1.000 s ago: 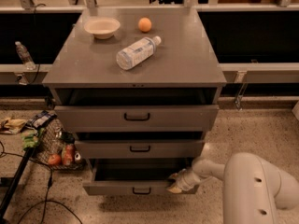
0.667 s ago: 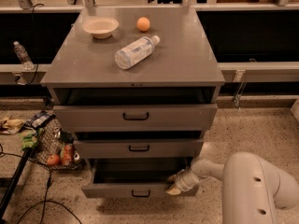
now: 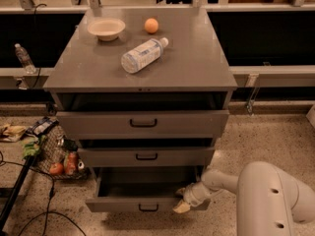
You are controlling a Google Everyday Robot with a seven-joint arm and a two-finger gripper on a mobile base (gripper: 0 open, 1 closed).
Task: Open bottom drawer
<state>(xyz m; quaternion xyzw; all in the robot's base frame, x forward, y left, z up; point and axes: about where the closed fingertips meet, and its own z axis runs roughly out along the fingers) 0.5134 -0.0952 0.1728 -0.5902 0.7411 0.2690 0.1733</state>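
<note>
The bottom drawer [image 3: 123, 204] of the grey metal cabinet [image 3: 142, 73] stands pulled out toward the camera, its plain grey interior showing and its small black bar handle [image 3: 148, 208] at the front centre. My gripper [image 3: 183, 205] is at the drawer's right front corner, at the end of the white arm [image 3: 266, 200] that comes in from the lower right. The middle drawer [image 3: 145, 156] and the tall top drawer [image 3: 142, 123] above are each pulled out a little.
On the cabinet top lie a plastic bottle [image 3: 142, 54], a cream bowl [image 3: 106, 28] and an orange [image 3: 151, 25]. A wire basket of groceries [image 3: 56, 154] and cables sit on the floor at the left. A bottle [image 3: 23, 58] stands on the left ledge.
The bottom drawer has slid further out toward the camera, and my gripper has moved with its right front corner.
</note>
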